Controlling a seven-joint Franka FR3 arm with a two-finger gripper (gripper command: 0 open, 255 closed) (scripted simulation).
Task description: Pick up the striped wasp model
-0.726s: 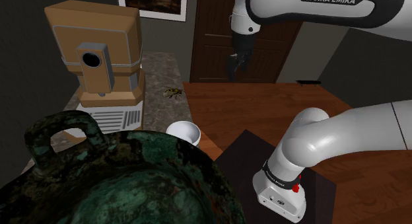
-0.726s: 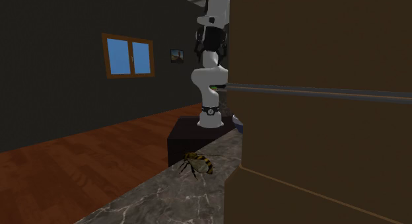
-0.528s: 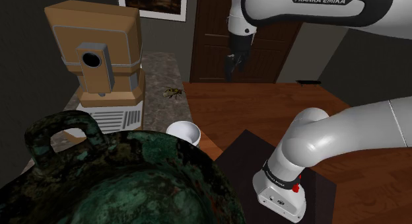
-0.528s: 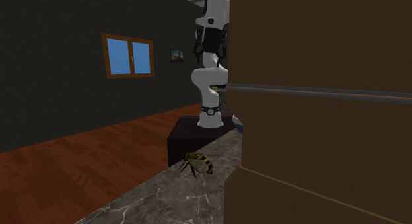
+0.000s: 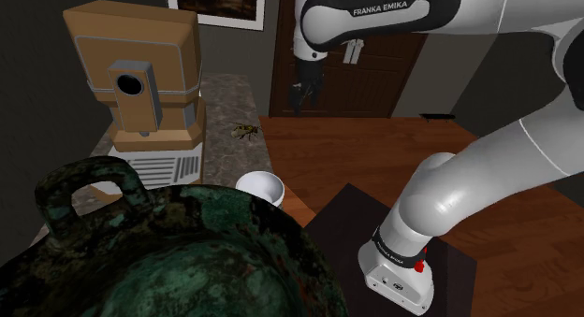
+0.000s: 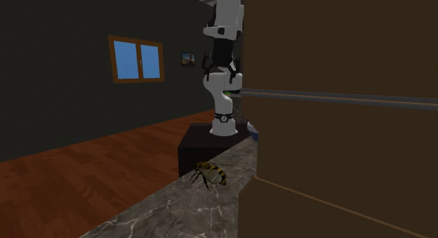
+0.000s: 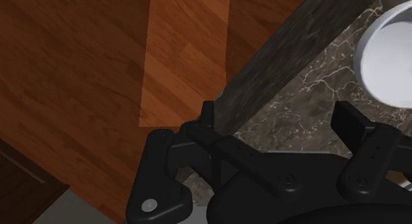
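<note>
1. Nearest the shoulder camera sits a dark green, mottled round vessel [image 5: 187, 250] with a loop handle. Just behind it is a plain white bowl [image 5: 260, 186] on the grey veined stone counter [image 5: 225, 95].
2. Beyond them stands a tan box-shaped machine [image 5: 136, 72] on a white ribbed base.
3. The yellow-and-black striped wasp model [image 5: 246, 130] lies on the counter near its edge, beside the machine.
4. Farther off, the all-black gripper [image 5: 301, 93] hangs high, well clear of the wasp model. Its fingers are spread and hold nothing. Behind it is a dark brown door [image 5: 402, 81].

Shoulder view above counter [image 5: 225, 95], second low along counter toward arm [image 6: 223, 86], wrist downward
</note>
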